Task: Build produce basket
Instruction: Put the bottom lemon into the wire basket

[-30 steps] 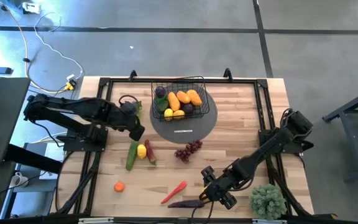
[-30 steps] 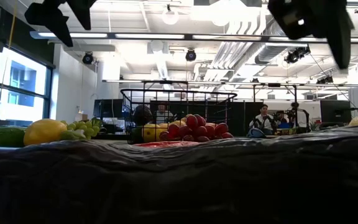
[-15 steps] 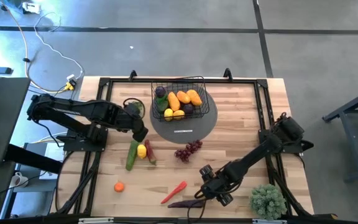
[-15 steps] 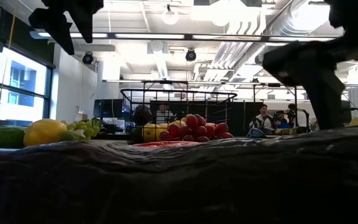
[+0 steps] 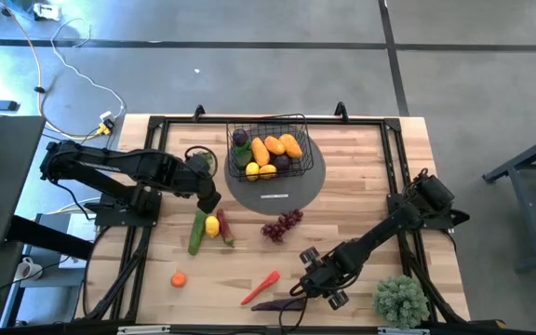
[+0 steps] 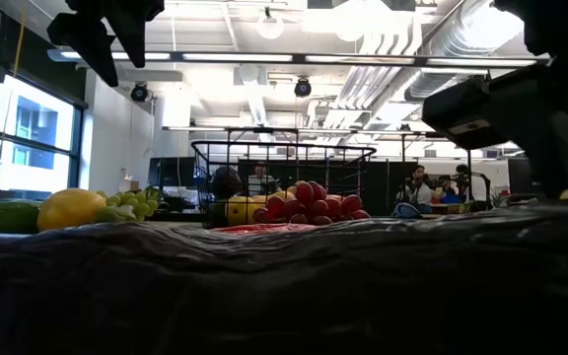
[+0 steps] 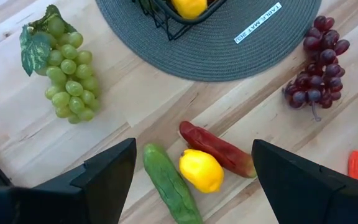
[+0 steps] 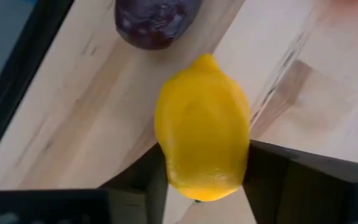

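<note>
From above we see the basket [image 5: 273, 149] on the grey mat [image 5: 291, 191], already holding some produce; our right claw [image 5: 313, 287] is low by the eggplant [image 5: 277, 304]. Our left claw [image 5: 207, 198] hovers over the tabletop [image 5: 361, 177]. Its wrist view shows its fingers spread wide above a cucumber [image 7: 171, 185]. Our right wrist view shows that claw's fingers touching both sides of a lemon [image 8: 202, 152].

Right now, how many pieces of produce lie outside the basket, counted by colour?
Green: 2, green grapes, cucumber
Yellow: 2, loose lemon, gripped lemon in right gripper
Purple: 2, purple grapes, eggplant
Red: 2, chilli, tapered piece
Orange: 1, round fruit
Total: 9
</note>
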{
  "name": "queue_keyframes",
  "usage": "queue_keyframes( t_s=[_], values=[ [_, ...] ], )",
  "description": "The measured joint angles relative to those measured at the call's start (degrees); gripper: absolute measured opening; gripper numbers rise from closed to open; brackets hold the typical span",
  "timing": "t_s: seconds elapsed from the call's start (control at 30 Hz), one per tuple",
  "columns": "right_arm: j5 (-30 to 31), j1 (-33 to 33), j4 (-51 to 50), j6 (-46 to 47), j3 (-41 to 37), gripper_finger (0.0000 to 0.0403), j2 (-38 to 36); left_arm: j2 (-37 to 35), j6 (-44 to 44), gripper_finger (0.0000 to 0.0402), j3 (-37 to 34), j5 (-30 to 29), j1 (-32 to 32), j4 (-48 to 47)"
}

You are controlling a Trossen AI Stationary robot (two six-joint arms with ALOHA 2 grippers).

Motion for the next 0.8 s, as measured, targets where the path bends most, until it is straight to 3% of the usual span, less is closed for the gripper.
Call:
queue_keyframes(
  t_s=[0.13,0.53,0.8],
  values=[
    [-0.7,0.02,-0.03,2.2,0.02,0.0101,0.0,0.0,-0.04,0.031,0.0,1.72,0.06,0.02],
    [0.07,-0.76,-2.41,10.18,0.08,0.0096,-0.09,0.0,3.68,0.031,0.0,3.08,0.13,0.02],
    [5.65,-2.51,-6.04,16.9,-0.09,0.0095,-1.74,-0.07,9.03,0.031,0.0,3.14,0.13,0.02]
  ],
)
